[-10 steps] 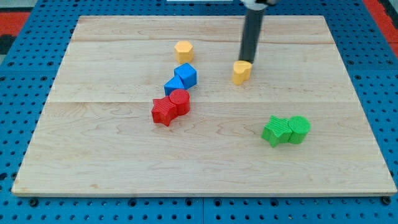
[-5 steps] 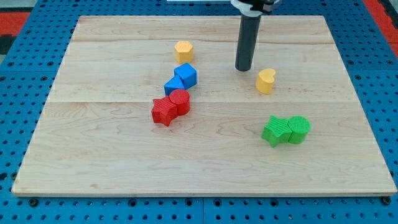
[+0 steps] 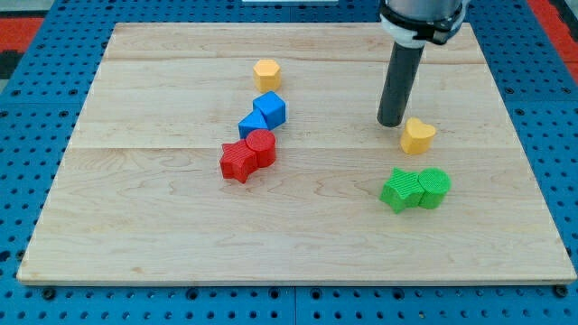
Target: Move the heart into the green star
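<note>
Wooden counter (image 3: 135,226) on a blue pegboard base (image 3: 36,108). Going from the view's left to right:

Red star block (image 3: 237,162) sits left of centre, touching a red cylinder (image 3: 261,148) just up and right of it.

Above that pair, two blue blocks pressed together: a lower blue block (image 3: 252,125), shape hard to make out, and a blue cube (image 3: 270,109) at its upper right. The blue pair sits just above the red cylinder, very near or touching; cannot tell which.

Further toward the view's top, a yellow block (image 3: 266,72), roughly hexagonal, stands alone, apart from the blue cube.

Right half: dark rod comes down from the view's top; my tip (image 3: 390,123) rests on the counter just up and left of the yellow heart (image 3: 417,135). Tip and heart look nearly touching, tiny gap or contact unclear.

No tool on this arm, just the rod, so nothing to open or close and nothing gripped.

Below the heart, the green star (image 3: 400,190) touches a green cylinder (image 3: 433,188) on its right. The heart lies above this green pair, near but clearly apart from both, closer to the view's right than the star's centre.
</note>
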You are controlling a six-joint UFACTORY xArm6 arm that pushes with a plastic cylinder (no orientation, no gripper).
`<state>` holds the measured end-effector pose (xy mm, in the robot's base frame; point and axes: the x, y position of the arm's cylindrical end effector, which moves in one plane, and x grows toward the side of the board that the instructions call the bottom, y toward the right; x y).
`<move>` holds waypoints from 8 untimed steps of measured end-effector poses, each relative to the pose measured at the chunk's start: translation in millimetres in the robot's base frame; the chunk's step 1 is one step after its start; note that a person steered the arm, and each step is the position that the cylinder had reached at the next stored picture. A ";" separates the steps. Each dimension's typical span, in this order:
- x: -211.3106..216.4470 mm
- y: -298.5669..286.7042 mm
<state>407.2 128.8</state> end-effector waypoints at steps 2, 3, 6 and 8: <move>-51.0 21.9; -4.6 49.7; 46.8 0.8; -98.4 31.8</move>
